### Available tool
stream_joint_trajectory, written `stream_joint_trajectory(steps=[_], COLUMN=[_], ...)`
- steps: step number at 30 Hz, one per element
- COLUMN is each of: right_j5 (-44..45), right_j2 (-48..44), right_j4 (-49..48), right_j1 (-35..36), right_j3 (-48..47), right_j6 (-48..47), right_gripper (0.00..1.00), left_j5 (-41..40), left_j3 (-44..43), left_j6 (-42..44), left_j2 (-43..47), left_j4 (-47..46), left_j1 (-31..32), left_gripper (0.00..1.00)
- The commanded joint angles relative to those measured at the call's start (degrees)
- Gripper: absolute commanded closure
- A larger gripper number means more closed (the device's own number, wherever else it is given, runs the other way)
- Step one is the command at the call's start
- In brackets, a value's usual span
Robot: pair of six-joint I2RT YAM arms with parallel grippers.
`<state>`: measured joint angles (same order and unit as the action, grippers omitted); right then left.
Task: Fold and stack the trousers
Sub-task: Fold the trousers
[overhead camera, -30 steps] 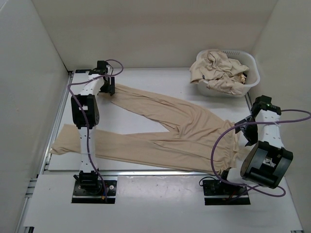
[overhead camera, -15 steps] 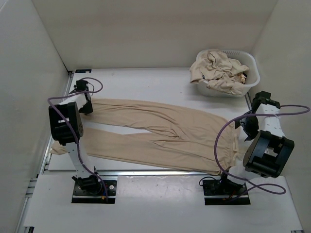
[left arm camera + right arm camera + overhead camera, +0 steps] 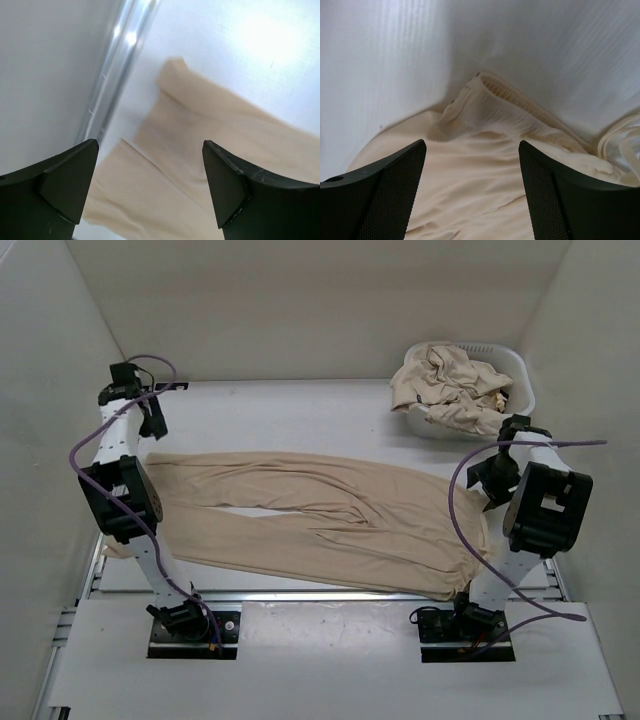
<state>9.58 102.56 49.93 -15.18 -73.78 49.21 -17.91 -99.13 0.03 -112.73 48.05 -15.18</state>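
Nearest the arm bases, one pair of beige trousers [image 3: 320,515] lies spread flat on the white worktop [image 3: 300,410], its two long legs running leftward side by side with a narrow strip of bare worktop between them, the cuffs near the left edge and the waistband near the right arm. The left wrist view shows the two cuff ends below the left claw [image 3: 150,190], one leg end lying partly over the other beside a metal rail [image 3: 112,75]; this claw is released, fingers wide apart with nothing between them, and held above the fabric. The right claw [image 3: 472,195] is likewise released and empty, hanging over the ribbed waistband. Farther back, at the right rear corner, a white laundry basket [image 3: 518,375] holds a crumpled heap of more trousers [image 3: 445,385] of the same colour.
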Motion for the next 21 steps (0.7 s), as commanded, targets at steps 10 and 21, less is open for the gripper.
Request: stream_joint_trajectory(steps=[10,21], right_j5=[6.24,7.99], right_j2=[7.47,6.25], right_j4=[2.01,3.15], right_j1=[0.77,1.29], right_j3=[-1.98,-3.21], right_j6=[3.35,0.36], right_gripper=[0.51,1.0], left_j5=[0.51,6.13], left_j3=[-14.94,-21.63], left_j6=[-0.03,-0.03], left_j2=[-18.83,-23.42], left_j4=[7.49,7.49], left_j1=[-2.48,-4.33], left_gripper=[0.0,0.0])
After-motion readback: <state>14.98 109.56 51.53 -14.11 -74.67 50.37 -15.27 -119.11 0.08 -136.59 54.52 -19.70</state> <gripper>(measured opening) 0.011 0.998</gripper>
